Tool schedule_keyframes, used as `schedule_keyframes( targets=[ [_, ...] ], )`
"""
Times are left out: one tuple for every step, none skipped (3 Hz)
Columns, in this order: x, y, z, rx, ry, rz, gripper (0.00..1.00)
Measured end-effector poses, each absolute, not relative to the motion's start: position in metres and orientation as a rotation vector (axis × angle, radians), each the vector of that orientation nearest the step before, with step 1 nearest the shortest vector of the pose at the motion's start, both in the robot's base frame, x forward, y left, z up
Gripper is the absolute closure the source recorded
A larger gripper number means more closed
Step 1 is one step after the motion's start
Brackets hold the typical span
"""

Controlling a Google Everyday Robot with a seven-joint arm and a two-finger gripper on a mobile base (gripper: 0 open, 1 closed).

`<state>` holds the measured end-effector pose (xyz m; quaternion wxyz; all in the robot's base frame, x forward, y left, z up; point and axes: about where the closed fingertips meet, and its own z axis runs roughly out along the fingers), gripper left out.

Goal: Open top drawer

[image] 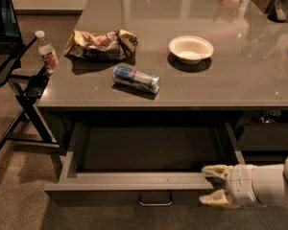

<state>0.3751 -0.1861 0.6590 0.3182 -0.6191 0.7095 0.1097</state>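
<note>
One spread pincer [215, 185] straddles the top drawer [125, 181] at its right front.

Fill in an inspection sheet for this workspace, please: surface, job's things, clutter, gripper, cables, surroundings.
Surface: glossy grey tabletop, no spill seen.
Job's things: wide dark grey top drawer pulled out, nothing seen inside; small metal loop handle at front centre.
Clutter: crumpled snack bag, blue-silver can lying on its side, white round bowl upright.
Gripper: pale two-finger gripper at the drawer front's right end, jaws apart.
Cables: nothing seen.
Surroundings: clear plastic water bottle and dark laptop left of the table.
</note>
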Motion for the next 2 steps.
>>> schedule_keyframes(
  targets=[
    [0.3751, -0.1861, 0.659, -1.629, 1.867, 0.289, 0.0],
    [0.3751, -0.1861, 0.659, -1.629, 1.867, 0.289, 0.0]
  ],
)
